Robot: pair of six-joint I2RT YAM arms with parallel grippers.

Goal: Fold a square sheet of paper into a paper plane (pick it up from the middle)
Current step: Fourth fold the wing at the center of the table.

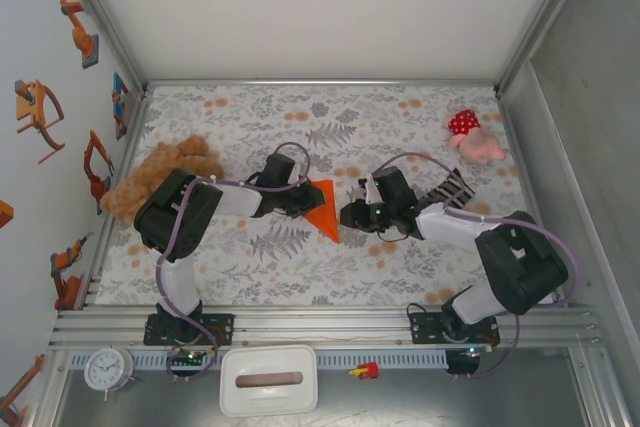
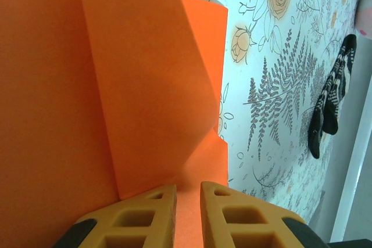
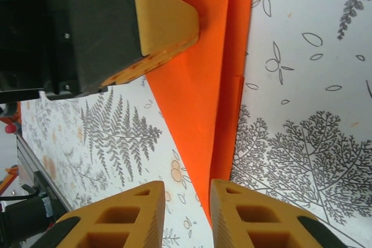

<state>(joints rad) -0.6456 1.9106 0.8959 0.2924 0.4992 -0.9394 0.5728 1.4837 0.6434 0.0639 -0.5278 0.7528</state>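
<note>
The square sheet of paper [image 1: 325, 215], bright orange and folded to a narrow pointed dart, is at the middle of the flowered table. My left gripper [image 1: 308, 199] rests slightly open on its wide end; in the left wrist view the orange folds [image 2: 145, 85] rise from the narrow gap of that gripper [image 2: 188, 187]. My right gripper [image 1: 348, 215] stands open at the pointed end. In the right wrist view the paper [image 3: 197, 85] tapers down between the spread jaws of that gripper [image 3: 188, 184], beside the right-hand one. The left gripper's finger [image 3: 163, 21] rests on the paper farther along.
A brown teddy bear [image 1: 150, 177] lies at the left wall and a red-and-pink dotted plush [image 1: 472, 137] at the back right. A black-and-white striped cloth [image 1: 452, 187] lies just behind the right arm. A metal rail [image 1: 320, 322] runs along the near edge.
</note>
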